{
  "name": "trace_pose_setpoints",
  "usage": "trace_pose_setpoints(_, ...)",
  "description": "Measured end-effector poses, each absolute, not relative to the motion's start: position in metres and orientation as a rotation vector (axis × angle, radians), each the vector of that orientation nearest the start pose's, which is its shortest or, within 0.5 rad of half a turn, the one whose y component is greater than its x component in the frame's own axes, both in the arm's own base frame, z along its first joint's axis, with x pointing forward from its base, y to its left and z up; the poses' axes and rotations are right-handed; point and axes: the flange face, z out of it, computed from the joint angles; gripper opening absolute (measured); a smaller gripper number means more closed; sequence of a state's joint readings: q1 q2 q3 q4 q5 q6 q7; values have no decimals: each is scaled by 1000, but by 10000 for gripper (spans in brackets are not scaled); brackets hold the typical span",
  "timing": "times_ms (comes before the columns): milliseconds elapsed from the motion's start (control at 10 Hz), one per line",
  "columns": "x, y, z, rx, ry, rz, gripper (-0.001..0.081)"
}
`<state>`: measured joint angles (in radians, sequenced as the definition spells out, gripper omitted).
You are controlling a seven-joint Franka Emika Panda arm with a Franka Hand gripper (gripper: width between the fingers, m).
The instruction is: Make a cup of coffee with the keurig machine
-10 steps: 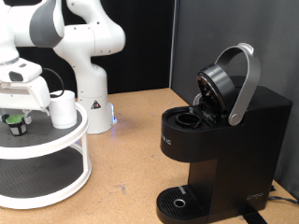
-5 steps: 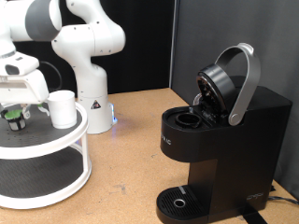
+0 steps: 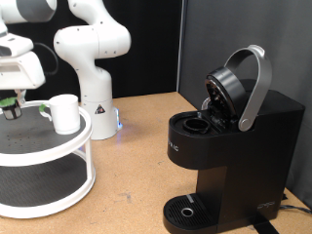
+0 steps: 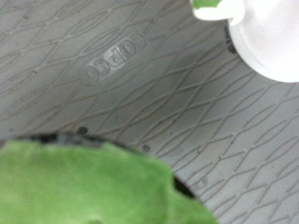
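My gripper (image 3: 11, 105) is at the exterior view's left, above the top shelf of a white round stand (image 3: 60, 147). It is shut on a small dark pod with a green top (image 3: 9, 100) and holds it just above the shelf. The white cup (image 3: 64, 113) stands on the same shelf, just to the right of the gripper. The black keurig machine (image 3: 229, 156) stands at the right with its silver-handled lid (image 3: 252, 86) raised and its pod chamber (image 3: 195, 125) open. In the wrist view the green pod top (image 4: 89, 187) fills the near corner and the cup (image 4: 271, 42) shows at the edge.
The stand has a second, lower shelf (image 3: 39, 180) with a grey mat. The arm's white base (image 3: 95, 93) stands behind the stand on the wooden table (image 3: 132, 185). A grey wall lies behind the machine. The drip tray (image 3: 185, 209) is bare.
The gripper has risen and moved slightly left, lifting the green-topped pod off the shelf. The cup and the machine have not moved.
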<state>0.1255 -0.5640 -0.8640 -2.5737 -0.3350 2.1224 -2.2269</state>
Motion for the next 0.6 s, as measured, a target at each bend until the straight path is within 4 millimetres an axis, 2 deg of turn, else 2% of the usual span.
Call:
trace_pose_setpoints(400,295,-283,418,2025,2455,204,467)
trace_pose_setpoints(600,295,-284,421,2032,2458,205,467)
